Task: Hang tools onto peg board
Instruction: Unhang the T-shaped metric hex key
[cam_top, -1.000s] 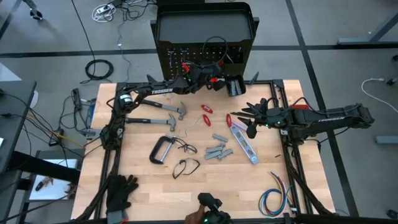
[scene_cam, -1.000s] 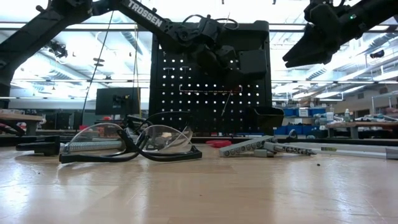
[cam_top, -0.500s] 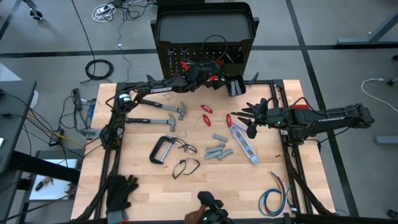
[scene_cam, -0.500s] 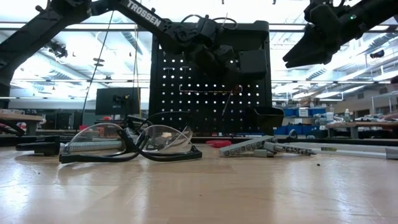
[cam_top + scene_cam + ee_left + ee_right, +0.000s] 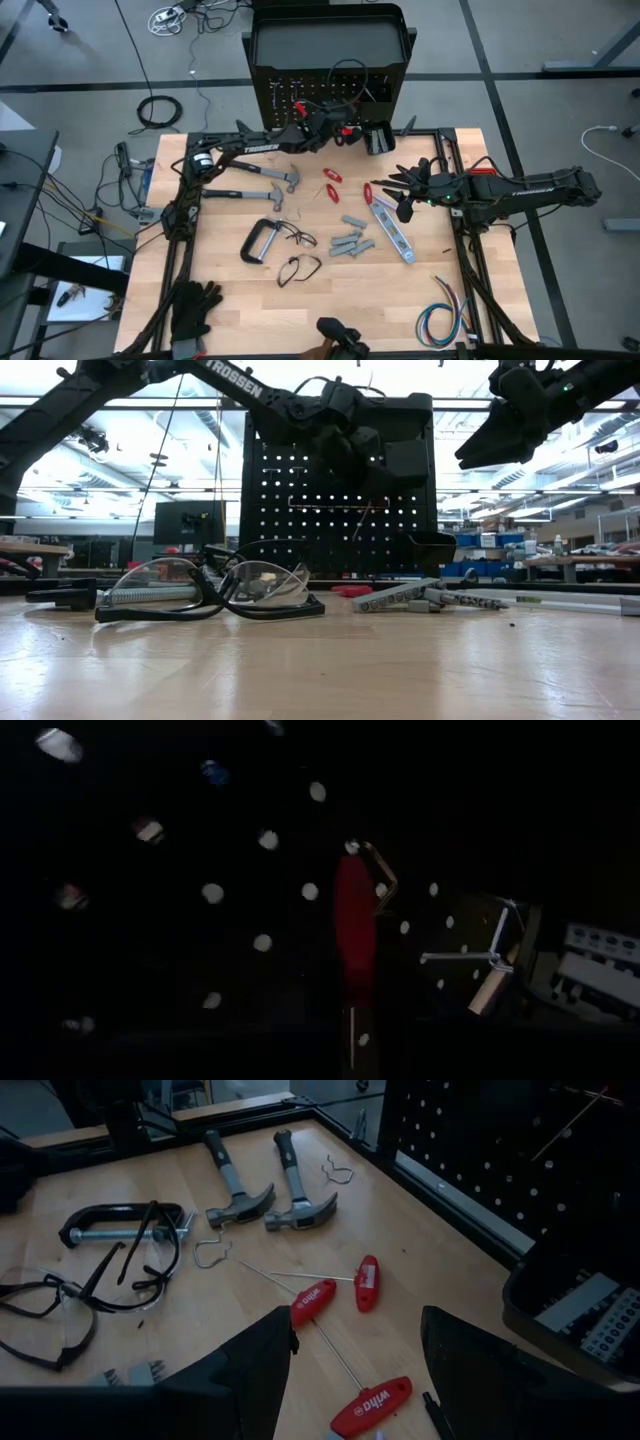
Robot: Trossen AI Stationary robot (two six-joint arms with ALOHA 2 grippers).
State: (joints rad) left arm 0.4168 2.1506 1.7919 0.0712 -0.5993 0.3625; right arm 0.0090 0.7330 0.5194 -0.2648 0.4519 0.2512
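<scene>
At the upper centre of the high view, the left gripper (image 5: 322,117), pressed together, sits against the peg board (image 5: 330,45), likely seating a red-handled tool. Its wrist view shows that red handle (image 5: 353,925) on a hook. At centre right, the right gripper (image 5: 403,192) waits spread above the remaining tools (image 5: 262,180).

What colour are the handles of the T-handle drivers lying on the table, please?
Red with white lettering, clearest in the right wrist view: T-handle drivers.
</scene>
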